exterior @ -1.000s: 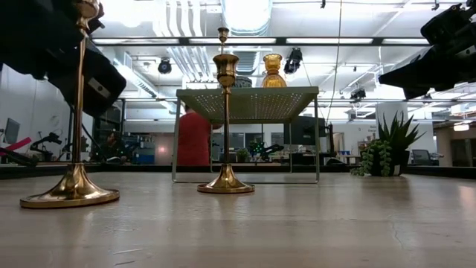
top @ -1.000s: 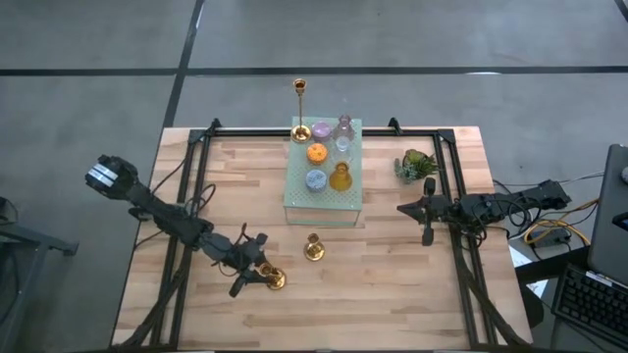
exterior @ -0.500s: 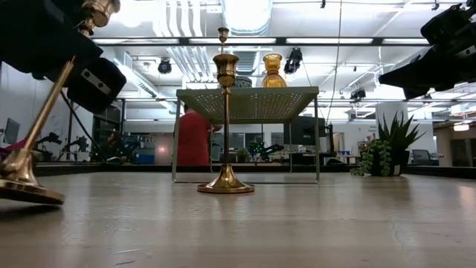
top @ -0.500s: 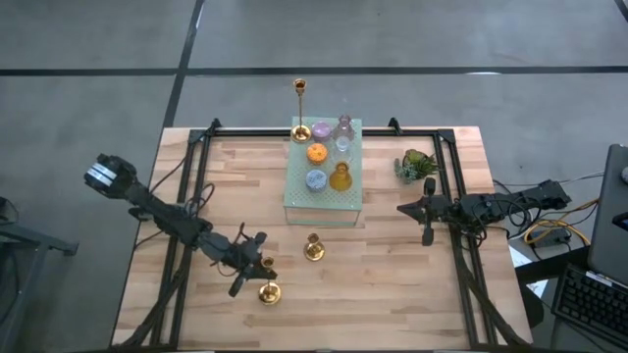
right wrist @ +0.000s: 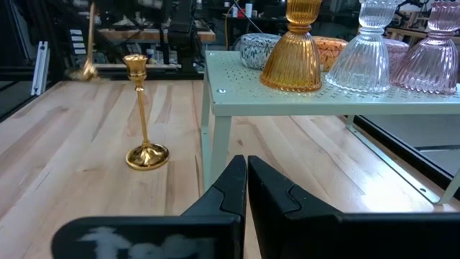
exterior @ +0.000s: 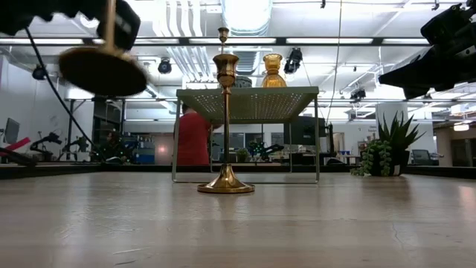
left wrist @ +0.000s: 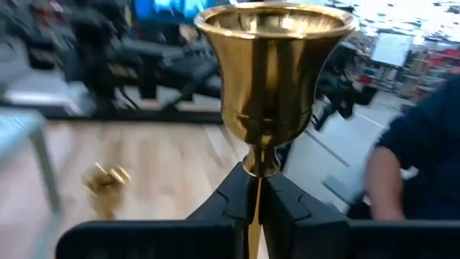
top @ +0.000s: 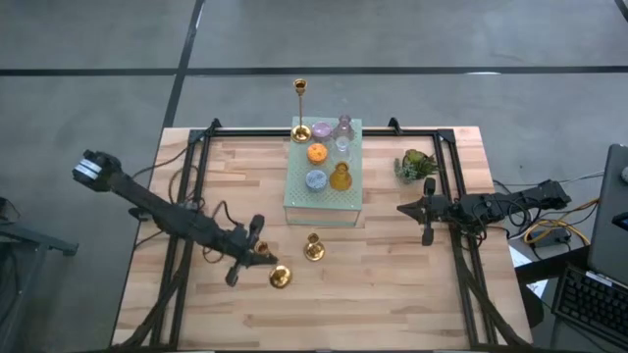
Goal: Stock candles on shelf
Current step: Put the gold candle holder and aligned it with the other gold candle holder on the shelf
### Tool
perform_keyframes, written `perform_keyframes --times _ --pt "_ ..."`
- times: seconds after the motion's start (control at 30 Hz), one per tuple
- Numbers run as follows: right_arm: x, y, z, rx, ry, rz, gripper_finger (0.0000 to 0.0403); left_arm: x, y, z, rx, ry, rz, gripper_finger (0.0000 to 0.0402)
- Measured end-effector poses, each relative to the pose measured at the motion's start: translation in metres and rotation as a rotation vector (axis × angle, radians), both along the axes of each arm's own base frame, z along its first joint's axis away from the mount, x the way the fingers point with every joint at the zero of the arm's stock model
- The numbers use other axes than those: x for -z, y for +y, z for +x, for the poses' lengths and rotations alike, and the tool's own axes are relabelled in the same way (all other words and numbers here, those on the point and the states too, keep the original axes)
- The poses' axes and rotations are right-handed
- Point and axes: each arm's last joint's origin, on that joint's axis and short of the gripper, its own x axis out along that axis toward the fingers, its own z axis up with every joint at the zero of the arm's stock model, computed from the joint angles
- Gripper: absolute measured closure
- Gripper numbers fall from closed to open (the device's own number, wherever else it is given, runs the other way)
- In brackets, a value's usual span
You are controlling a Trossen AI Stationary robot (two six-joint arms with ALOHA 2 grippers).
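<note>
The mint-green shelf [top: 324, 204] stands at the table's far middle. On it are the lilac [top: 322, 129], clear [top: 343, 132], orange [top: 316, 153], pale blue [top: 315, 179] and amber [top: 340, 177] candles. A tall brass candlestick [top: 300, 108] stands at its far left corner. A second brass candlestick [top: 313, 247] stands on the table in front of the shelf. My left gripper [top: 263, 258] is shut on a third brass candlestick [exterior: 103, 68] at the near left. My right gripper [top: 401, 208] is shut and empty, right of the shelf. My left gripper pinches the candlestick's thin stem [left wrist: 254, 188] between its two fingers [left wrist: 230, 205], just below the cup [left wrist: 273, 65]. The fingers lie across the stem. The candlestick is lifted clear of the table, its round base [exterior: 103, 71] lowest, and it shows from below in the low view.
A small green plant [top: 416, 164] stands right of the shelf, near my right gripper. A black metal frame [top: 201, 147] runs along the table's left, far and right sides. A person in red [exterior: 195, 138] is in the room behind the table.
My left gripper has gone up with the brass candlestick. The candlestick stood upright on the table, then tipped onto the edge of its base, and now hangs clear of the table. My right arm has kept still.
</note>
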Motion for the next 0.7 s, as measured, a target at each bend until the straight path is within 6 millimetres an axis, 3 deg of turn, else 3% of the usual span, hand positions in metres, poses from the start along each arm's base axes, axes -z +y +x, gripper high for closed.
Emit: perform_keyframes --times 0.2,0.4,0.7 --pt "0.000 0.000 0.000 0.000 0.000 0.001 0.0394 -0.035 0.023 -0.005 -0.149 -0.132 0.053 0.0370" --pt "0.000 0.000 0.000 -0.001 0.000 0.000 0.0394 -0.063 0.044 -0.011 -0.368 -0.260 0.157 0.0385" --pt "0.000 0.000 0.000 -0.001 0.000 0.000 0.0394 -0.087 0.086 -0.005 -0.628 -0.304 0.243 0.0381"
